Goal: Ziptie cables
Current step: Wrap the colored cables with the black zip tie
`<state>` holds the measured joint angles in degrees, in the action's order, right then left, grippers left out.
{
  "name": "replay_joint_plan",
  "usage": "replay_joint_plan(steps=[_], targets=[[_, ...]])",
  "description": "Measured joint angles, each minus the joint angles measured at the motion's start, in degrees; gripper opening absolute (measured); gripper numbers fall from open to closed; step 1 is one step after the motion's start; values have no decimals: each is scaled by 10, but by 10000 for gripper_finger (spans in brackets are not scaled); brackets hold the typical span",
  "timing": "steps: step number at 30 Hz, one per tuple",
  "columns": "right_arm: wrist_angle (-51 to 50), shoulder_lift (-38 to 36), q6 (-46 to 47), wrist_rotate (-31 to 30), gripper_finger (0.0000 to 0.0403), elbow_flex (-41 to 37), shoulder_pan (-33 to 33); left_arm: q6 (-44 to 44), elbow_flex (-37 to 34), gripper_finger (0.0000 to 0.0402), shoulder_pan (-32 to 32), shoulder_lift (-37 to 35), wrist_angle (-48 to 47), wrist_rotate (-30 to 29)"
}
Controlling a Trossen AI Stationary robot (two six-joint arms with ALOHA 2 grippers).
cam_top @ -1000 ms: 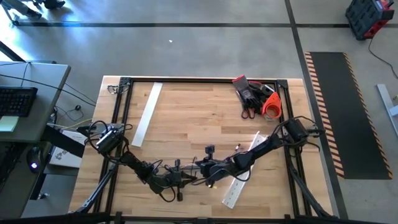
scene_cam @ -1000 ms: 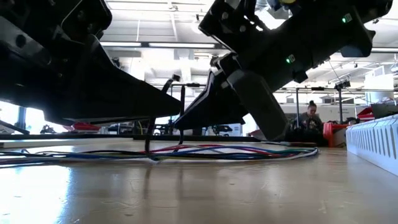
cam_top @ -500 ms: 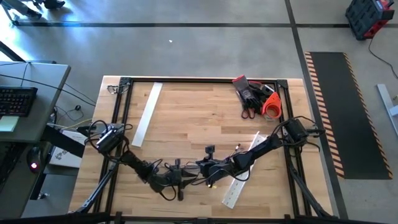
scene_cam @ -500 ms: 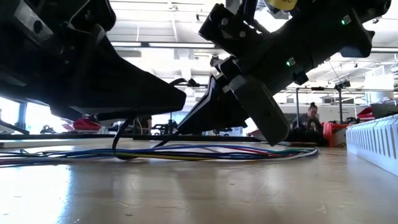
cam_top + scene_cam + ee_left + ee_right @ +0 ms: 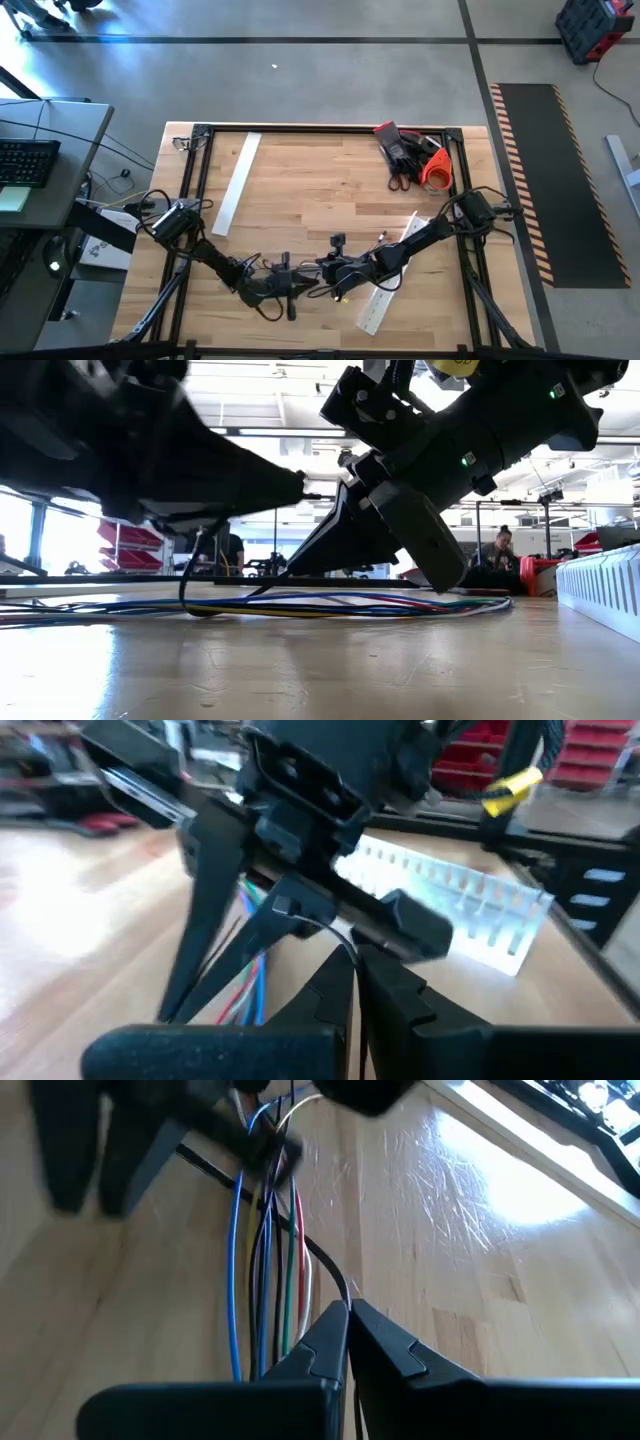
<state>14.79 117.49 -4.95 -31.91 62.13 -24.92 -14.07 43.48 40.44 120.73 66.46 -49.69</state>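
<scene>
The table [image 5: 330,180] is pale planked wood, glossy under the lights, framed by dark rails. The cables [image 5: 270,1270] are thin, smooth strands in blue, red, green, white and black, lying flat along the front middle of the table between the arms. The right pincer [image 5: 348,1342] is closed on a thin black strand. The left pincer [image 5: 352,990] is closed, a thin black strand at its tips. From above, both pincers blur into dark clutter.

Coloured cables [image 5: 300,605] flat on wooden table [image 5: 320,670]; two dark arms overhead; white channel strip [image 5: 600,588] at right.
</scene>
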Motion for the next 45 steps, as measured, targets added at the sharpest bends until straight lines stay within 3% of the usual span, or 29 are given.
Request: replay_joint_plan(steps=[3, 14, 18, 26, 29, 33, 38, 42, 45], targets=[[0, -14, 0, 0, 0, 0, -2, 11, 0, 0, 20, 0, -6, -39], [-95, -96, 71, 16, 10, 1, 4, -32, 0, 0, 35, 21, -1, -58], [-163, -125, 127, 43, 60, 1, 20, -32, 0, 0, 34, 21, -1, -59], [-262, -214, 182, 137, 208, 1, 58, -31, 0, 0, 34, 21, 3, -57], [-230, -227, 187, 173, 235, 1, 39, -16, 0, 0, 34, 21, 3, -56], [-144, -192, 214, 196, 242, 0, 8, 11, 0, 0, 34, 21, 3, -54], [-5, -101, 230, 212, 232, 2, -5, 41, 0, 0, 31, 21, 3, -29], [37, -49, 230, 200, 217, 14, 6, 53, 8, 0, 30, 22, -16, -10], [75, -29, 234, 236, 203, 24, 16, 54, 15, 0, 28, 22, -44, -5]])
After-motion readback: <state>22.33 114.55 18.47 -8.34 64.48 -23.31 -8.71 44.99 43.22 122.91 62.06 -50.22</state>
